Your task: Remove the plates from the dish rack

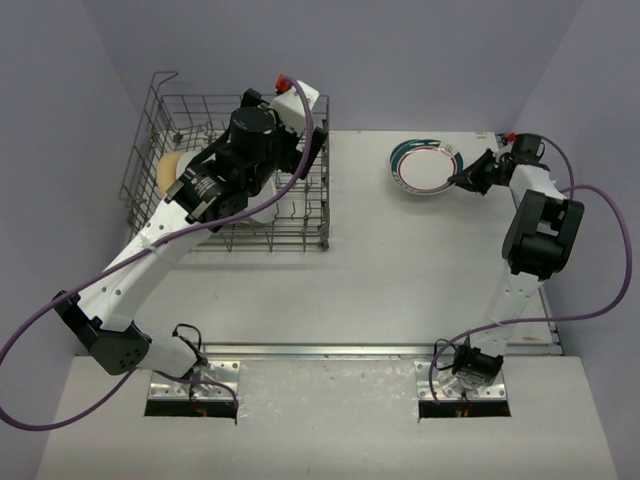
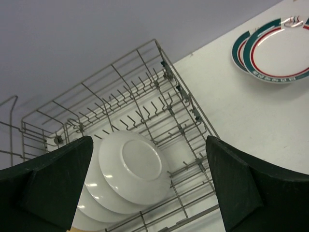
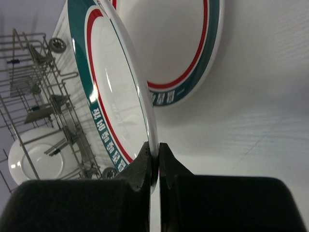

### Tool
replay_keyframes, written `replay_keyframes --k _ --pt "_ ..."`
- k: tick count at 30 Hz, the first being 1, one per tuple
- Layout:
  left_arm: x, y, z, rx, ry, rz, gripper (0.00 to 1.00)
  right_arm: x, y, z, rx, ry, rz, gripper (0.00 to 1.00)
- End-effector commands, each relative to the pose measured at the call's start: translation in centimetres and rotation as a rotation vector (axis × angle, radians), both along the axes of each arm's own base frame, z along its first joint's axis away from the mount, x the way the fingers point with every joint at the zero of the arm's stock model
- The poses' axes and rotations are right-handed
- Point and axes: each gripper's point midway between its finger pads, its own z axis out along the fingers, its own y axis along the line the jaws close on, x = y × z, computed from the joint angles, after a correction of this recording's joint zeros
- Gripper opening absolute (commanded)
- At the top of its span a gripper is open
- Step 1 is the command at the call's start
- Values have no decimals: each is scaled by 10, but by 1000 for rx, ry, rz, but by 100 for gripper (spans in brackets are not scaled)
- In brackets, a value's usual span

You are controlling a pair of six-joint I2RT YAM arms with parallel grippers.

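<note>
The grey wire dish rack (image 1: 170, 120) stands at the table's back left. My left gripper (image 2: 148, 140) is open and empty, hovering above white-backed plates (image 2: 130, 169) that lean together in the rack (image 2: 159, 96). A tan plate (image 1: 166, 170) shows at the rack's left side, partly under the arm. My right gripper (image 3: 158, 145) is shut on the rim of a teal-and-red-rimmed plate (image 3: 108, 92), held tilted over a second such plate (image 3: 188, 43) lying on the table. In the top view that gripper (image 1: 462, 180) and its plate (image 1: 425, 165) are at the back right.
The left arm covers much of the rack's middle in the top view. A raised wire handle (image 1: 165, 78) stands at the rack's back left corner. Grey walls close the back and both sides. The table's metal front edge (image 1: 330, 350) lies between the arm bases.
</note>
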Motion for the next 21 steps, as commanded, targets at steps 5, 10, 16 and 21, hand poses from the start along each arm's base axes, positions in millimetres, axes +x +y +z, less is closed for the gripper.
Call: replay_keyframes --k 5,10,16,21 --pt "0 31 -12 -94 38 96 100 67 -20 10 35 -143 -79 1" --pt "0 35 -23 -84 52 108 100 76 -12 -14 48 -121 -44 9" --pt "2 46 -28 -82 62 140 100 74 -9 -8 -3 -106 -50 79" --pt "1 64 -26 -114 64 196 100 54 -9 28 -101 -117 -32 97"
